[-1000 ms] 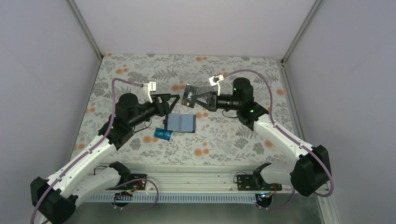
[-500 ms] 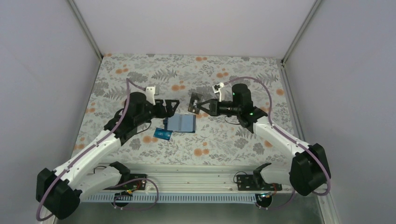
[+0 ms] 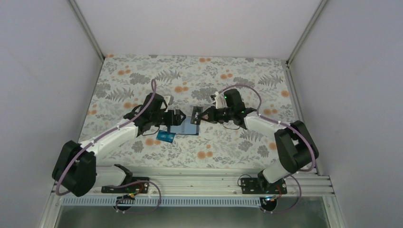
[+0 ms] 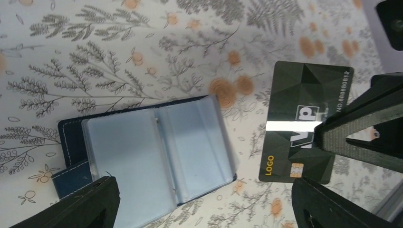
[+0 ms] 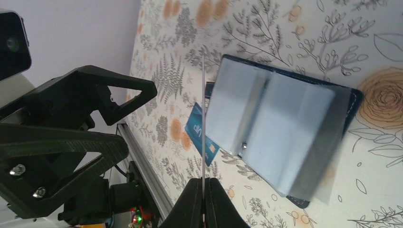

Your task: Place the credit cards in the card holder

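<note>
the floral table [image 3: 142, 80] carries everything. the left gripper [image 3: 177, 117] hangs over the holder [image 4: 152, 147], its jaws wide apart with nothing between them. the right gripper [image 3: 199, 117] is clamped on a black card [image 4: 299, 104], held on edge by the holder's right side; whether they touch i cannot tell. the holder lies open flat mid-table, blue-grey slots up. a teal card [image 3: 165, 137] lies just beside its near-left corner.

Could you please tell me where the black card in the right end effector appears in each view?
Top external: black card, centre, beside the card holder.
Left wrist: face-on, right of the card holder.
Right wrist: edge-on thin line, left of the card holder.
Shared landmark: the open card holder.
</note>
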Available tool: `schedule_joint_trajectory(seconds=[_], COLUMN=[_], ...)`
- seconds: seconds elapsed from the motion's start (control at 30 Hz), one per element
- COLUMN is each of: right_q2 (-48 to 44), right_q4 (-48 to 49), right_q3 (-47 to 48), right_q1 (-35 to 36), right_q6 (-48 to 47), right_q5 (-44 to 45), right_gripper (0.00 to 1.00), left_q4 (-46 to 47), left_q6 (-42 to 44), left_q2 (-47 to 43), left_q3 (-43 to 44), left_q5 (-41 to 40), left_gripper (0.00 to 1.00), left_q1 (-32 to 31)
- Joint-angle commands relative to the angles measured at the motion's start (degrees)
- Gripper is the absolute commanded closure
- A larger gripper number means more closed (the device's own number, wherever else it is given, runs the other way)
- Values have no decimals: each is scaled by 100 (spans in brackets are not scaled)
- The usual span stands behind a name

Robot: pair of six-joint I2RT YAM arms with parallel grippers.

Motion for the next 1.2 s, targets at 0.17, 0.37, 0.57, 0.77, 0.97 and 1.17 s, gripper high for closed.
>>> schedule_joint_trajectory(seconds=[0.17,0.37,0.57,0.77,0.97,1.17], right_q2=[684,1243,1564,1747,1874,1994], right_q4=[183,321,368,427,432,443], right_q3=[342,564,750,832,852,863], right_q1=[297,519,596,605,610,605], right_q6=[311,487,541,581,603,604], right_q5=[-56,-2,14,29,83,135], right_gripper=[96,96,96,96,96,96], left_q4=[-107,-101,-75,-248,-281,-229], left_q6=[21,62,116,211,269,285], left_q2=[817,1241,1501,1666,1794,1941], left_q3=[220,282,311,383,365,336], left_q5=[44,87,141,6,-81,-103], left_gripper=[22,32,47,61,69,74], left_q1=[164,319,402,416,421,424])
